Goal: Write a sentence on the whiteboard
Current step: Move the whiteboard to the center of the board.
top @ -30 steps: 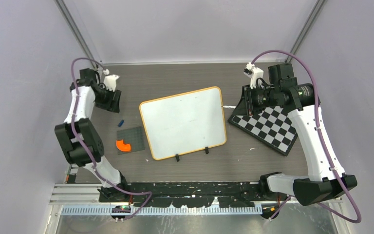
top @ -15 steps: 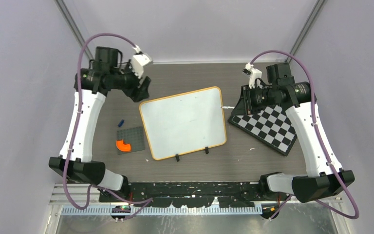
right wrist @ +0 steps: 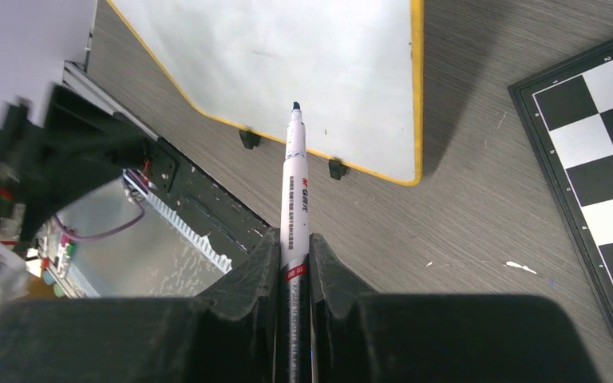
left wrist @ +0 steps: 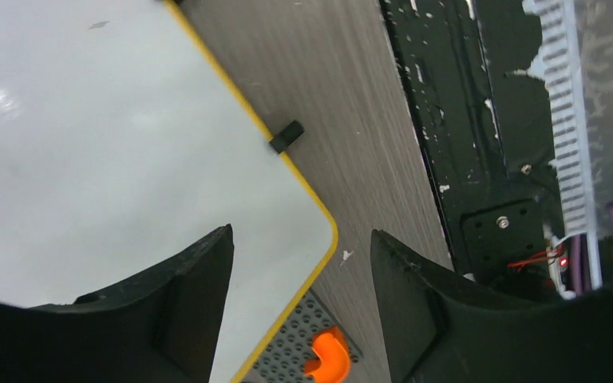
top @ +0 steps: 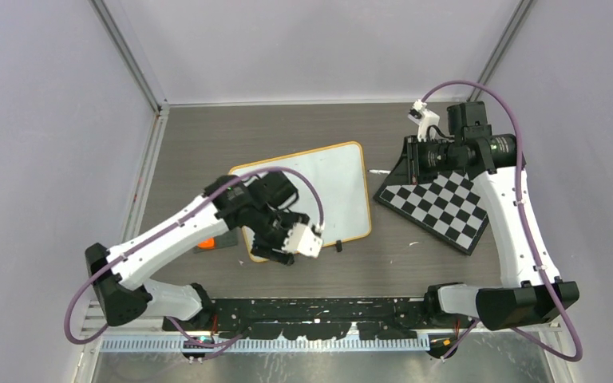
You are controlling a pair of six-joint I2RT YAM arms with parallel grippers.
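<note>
The whiteboard is lying flat in the middle of the table, a bit rotated, and its surface is showing no writing. The two black clip feet are sitting on its near edge.

R arm: the right gripper is clenching tight on a white marker. The barrel is sticking out straight btw. the fingers, with the dark tip uncapped. In the top view this gripper is hanging over the far corner of the checkered board, and the marker tip is pointing at the whiteboard's right edge, just beside the frame and not on the white surface. The tip is not touching the table.

L arm: the left gripper is standing released, with the jaws wide apart and nothing btw. them. It is hovering over the near-left rounded corner of the whiteboard, w/ one clip foot in its view. The fingers are not touching the board.

Beside that corner an orange curved piece is lying on a grey perforated pad
</note>
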